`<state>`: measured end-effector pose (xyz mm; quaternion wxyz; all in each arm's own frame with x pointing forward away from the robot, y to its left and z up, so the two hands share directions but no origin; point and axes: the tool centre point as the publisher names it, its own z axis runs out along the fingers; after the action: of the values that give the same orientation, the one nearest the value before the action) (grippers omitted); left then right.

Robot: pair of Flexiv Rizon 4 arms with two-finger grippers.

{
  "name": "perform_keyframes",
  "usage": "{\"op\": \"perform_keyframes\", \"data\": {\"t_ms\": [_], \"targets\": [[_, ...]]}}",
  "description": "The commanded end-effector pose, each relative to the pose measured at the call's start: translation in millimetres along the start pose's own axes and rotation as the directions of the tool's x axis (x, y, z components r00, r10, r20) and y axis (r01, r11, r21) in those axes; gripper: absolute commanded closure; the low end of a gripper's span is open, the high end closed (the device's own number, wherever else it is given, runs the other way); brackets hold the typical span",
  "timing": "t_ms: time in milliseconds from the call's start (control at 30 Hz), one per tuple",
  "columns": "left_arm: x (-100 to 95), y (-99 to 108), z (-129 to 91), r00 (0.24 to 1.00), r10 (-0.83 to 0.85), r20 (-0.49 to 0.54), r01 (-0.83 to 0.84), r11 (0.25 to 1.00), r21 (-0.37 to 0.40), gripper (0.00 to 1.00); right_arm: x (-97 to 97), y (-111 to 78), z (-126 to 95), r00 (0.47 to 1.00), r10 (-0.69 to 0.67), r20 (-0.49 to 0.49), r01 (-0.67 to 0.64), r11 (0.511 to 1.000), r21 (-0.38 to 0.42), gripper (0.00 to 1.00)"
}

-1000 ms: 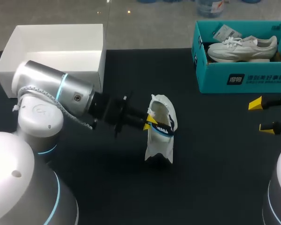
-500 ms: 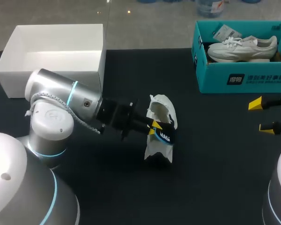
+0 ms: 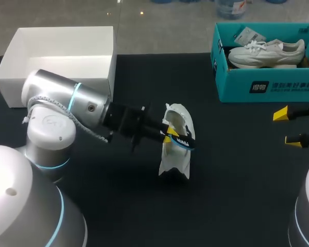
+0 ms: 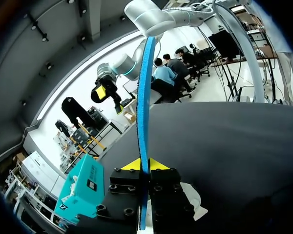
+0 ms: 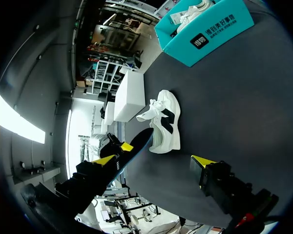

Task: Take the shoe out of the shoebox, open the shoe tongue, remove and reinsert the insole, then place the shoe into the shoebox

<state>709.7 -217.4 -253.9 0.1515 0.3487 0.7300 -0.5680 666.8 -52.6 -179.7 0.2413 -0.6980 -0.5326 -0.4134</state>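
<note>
My left hand [image 3: 171, 135] is clamped on the thin blue foam insole [image 4: 145, 97], right at the white sneaker with black side marks [image 3: 176, 154] in the middle of the black table [image 3: 232, 180]. My right hand [image 3: 287, 126] hangs open, well apart. Farther back sit an open white cardboard box [image 3: 62, 46] and a teal cardboard shoebox [image 3: 262, 85] holding another white sneaker [image 3: 265, 51].

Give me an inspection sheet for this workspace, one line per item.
Surface: dark table.
Job's things: white shoe on the table's middle; blue insole held over it; teal shoebox holds a second shoe.
Clutter: open white box, far left.
Grippers: left gripper shut on the insole; right gripper open, holding nothing.
Cables: cable along the left arm.
Surroundings: people at desks and lab equipment beyond the table.
</note>
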Motion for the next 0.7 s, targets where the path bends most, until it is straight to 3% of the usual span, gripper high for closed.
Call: {"op": "perform_keyframes", "data": {"t_ms": [33, 400, 567, 700], "targets": [[3.8, -7.5, -2.7, 1.000, 0.004, 0.003, -0.004, 1.000, -0.009, 1.00, 0.6, -3.1, -1.2, 1.000, 0.002, 0.004, -0.002, 1.000, -0.004, 0.00], [13.1, 14.4, -0.4, 1.000, -0.014, -0.011, 0.013, 0.998, -0.064, 1.00, 0.6, -3.1, -1.2, 1.000, 0.002, 0.004, -0.002, 1.000, -0.004, 0.00], [10.2, 2.9, -0.7, 1.000, -0.011, -0.016, 0.010, 0.998, -0.064, 1.00, 0.6, -3.1, -1.2, 1.000, 0.002, 0.004, -0.002, 1.000, -0.004, 0.00], [5.0, -14.1, -2.1, 1.000, -0.015, 0.007, 0.015, 1.000, -0.008, 1.00, 0.6, -3.1, -1.2, 1.000, 0.002, 0.004, -0.002, 1.000, -0.004, 0.00]]}}
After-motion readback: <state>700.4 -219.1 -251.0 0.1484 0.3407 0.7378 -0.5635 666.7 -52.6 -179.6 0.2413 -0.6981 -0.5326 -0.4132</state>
